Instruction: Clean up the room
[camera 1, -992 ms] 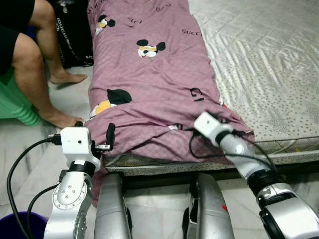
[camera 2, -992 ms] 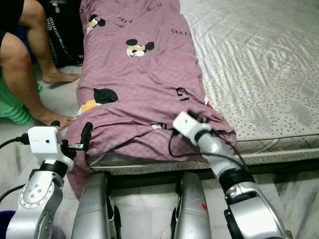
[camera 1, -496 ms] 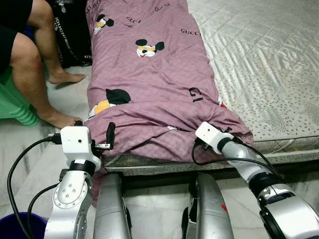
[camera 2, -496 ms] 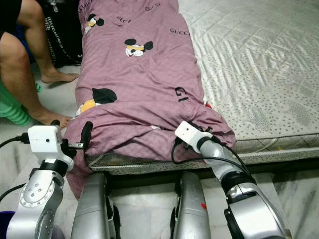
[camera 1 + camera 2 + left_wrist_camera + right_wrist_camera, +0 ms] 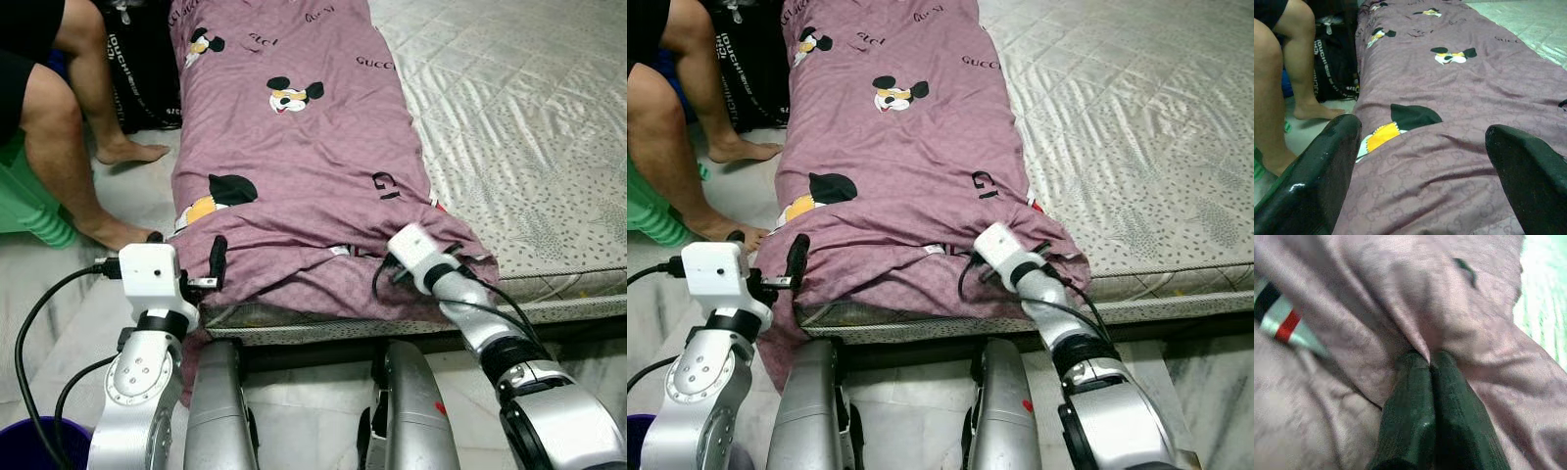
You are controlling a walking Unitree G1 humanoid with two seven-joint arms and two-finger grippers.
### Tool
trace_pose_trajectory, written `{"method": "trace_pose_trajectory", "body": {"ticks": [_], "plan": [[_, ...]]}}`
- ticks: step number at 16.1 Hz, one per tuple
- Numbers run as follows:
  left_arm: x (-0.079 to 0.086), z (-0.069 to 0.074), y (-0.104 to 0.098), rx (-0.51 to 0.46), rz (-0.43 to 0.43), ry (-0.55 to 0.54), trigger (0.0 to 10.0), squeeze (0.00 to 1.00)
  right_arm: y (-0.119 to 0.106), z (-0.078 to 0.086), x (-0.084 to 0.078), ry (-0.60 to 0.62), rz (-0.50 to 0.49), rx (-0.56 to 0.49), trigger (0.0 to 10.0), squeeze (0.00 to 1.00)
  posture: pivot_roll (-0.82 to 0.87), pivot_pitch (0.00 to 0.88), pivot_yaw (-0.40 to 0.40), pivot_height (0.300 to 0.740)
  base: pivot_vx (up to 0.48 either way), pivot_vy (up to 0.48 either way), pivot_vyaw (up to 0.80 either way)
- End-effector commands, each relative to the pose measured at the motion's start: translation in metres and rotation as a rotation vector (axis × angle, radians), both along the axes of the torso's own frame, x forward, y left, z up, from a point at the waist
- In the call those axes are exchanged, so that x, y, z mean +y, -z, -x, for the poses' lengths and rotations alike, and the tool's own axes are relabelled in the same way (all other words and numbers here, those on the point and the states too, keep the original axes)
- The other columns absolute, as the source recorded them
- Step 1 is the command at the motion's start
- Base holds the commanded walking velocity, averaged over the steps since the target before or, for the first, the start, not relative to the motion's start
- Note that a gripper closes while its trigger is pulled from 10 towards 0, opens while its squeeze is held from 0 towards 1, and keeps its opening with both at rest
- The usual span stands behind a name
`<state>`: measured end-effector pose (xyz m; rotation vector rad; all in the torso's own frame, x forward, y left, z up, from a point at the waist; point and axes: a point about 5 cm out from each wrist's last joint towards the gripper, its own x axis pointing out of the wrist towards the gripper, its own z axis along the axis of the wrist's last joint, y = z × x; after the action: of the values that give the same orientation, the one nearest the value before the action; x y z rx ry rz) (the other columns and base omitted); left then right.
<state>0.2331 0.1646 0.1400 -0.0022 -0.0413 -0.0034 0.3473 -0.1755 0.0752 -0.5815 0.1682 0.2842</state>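
Right gripper (image 5: 1429, 363): clamped on a fold of mauve cartoon-print quilt (image 5: 294, 147) at its near end.
Left gripper (image 5: 1420, 161): wide open beside that quilt.
Risk: thin fold may slip free.

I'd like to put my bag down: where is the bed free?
The bare mattress right of the purple blanket is free. The blanket's near end is crowded: the right gripper pinches it and the left gripper hovers beside it.

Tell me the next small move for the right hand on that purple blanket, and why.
Probably lift the right hand slightly and draw it up the mattress. Its fingers are pinched shut on a fold of the purple blanket, which lies bunched at the near edge. The left hand hovers open by the near left corner, so it could take that corner afterwards.
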Motion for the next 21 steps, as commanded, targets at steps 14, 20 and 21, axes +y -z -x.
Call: {"method": "trace_pose_trajectory", "body": {"ticks": [14,20,21], "plan": [[0.006,-0.014,0.003,-0.014,-0.011,-0.004,10.0,0.0,-0.028,0.132,-0.007,-0.434,-0.734,0.219,0.0,0.0,-0.03,0.078,0.049,0.572,0.0,0.0,0.0],[0.004,-0.024,0.006,-0.018,-0.007,0.02,10.0,0.0,0.04,0.218,-0.061,-0.366,-0.48,0.693,0.0,0.0,-0.06,0.062,0.061,0.572,0.0,0.0,0.0],[0.004,-0.024,0.006,-0.017,-0.007,0.02,10.0,0.0,0.045,0.215,-0.066,-0.344,-0.401,0.666,0.0,0.0,-0.06,0.062,0.061,0.572,0.0,0.0,0.0]]}}
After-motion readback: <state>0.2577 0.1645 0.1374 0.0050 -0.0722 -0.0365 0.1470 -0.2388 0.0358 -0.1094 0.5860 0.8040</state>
